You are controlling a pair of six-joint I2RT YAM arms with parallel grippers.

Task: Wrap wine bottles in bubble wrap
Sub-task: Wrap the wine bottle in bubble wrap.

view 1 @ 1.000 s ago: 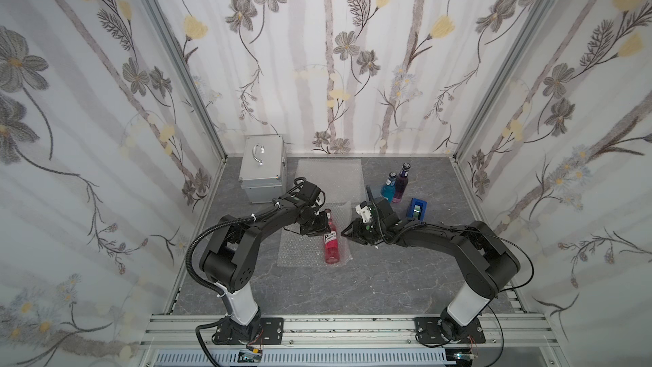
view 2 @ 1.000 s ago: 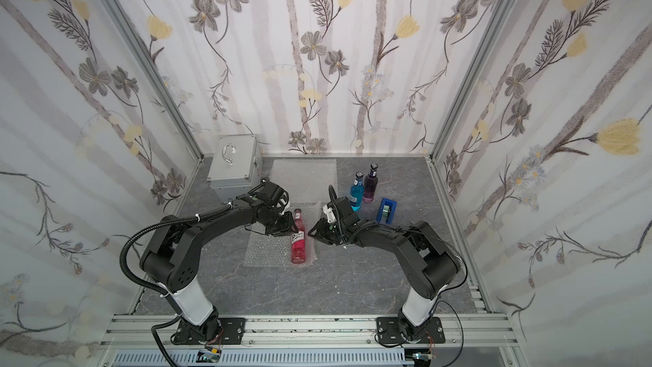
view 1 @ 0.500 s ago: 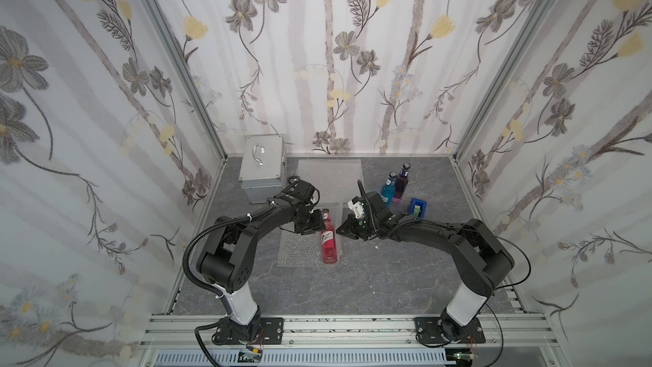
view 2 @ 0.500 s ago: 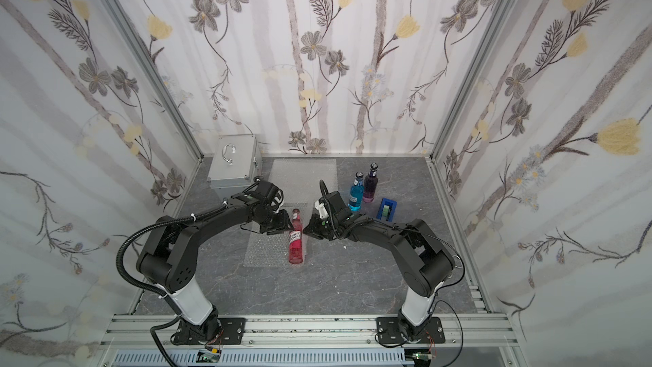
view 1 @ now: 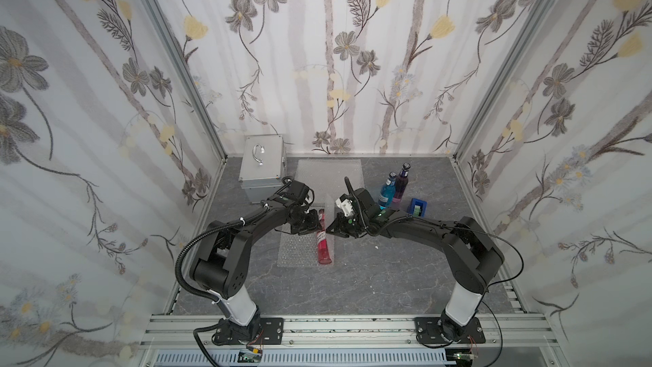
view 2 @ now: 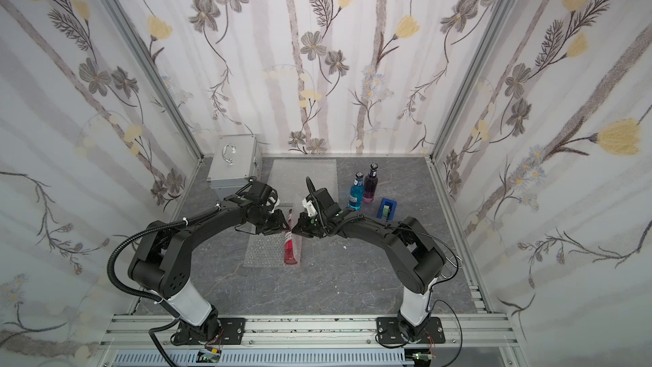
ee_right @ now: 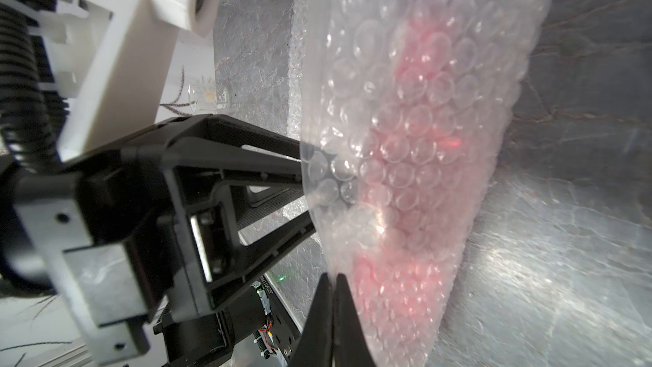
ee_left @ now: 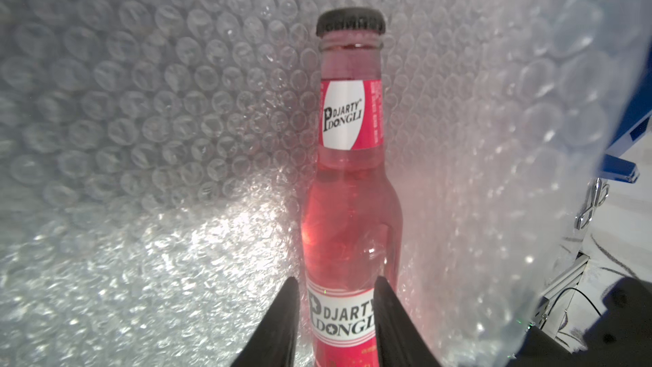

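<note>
Table [view 1: 370, 277] layout: metal case [view 1: 263, 167] far left, spare sheet [view 1: 330, 174] flat at the far middle, and the working bubble wrap sheet [view 1: 296, 248] mid-table between the two arms.

The red bottle [view 1: 323, 245] lies on its side on the right part of that sheet, cap pointing far and base near. The blue bottle [view 1: 386, 192] and purple bottle [view 1: 400, 185] stand upright far right, unwrapped, with the tape dispenser [view 1: 418, 206] just right of them.

Left gripper [ee_left: 337, 287]: jaws sit on either side of the red bottle's body at the lower label and look open, not clamped on it. Right gripper [ee_right: 331, 277]: closed, pinching the sheet's right edge, with that flap lifted up beside the bottle. I read this as the first fold just starting.

Risks I see from here:
- The pinch is only on thin film right at the edge. Pull hard and it slips out, and the flap drops.
- The left gripper is inside the fold line. Carry the flap over now and I wrap my own fingers in.
- Move the left gripper away early and round glass on slick film can roll off to the right.
- The right arm sits close to the standing bottles, so a wide swing tips them.
</note>
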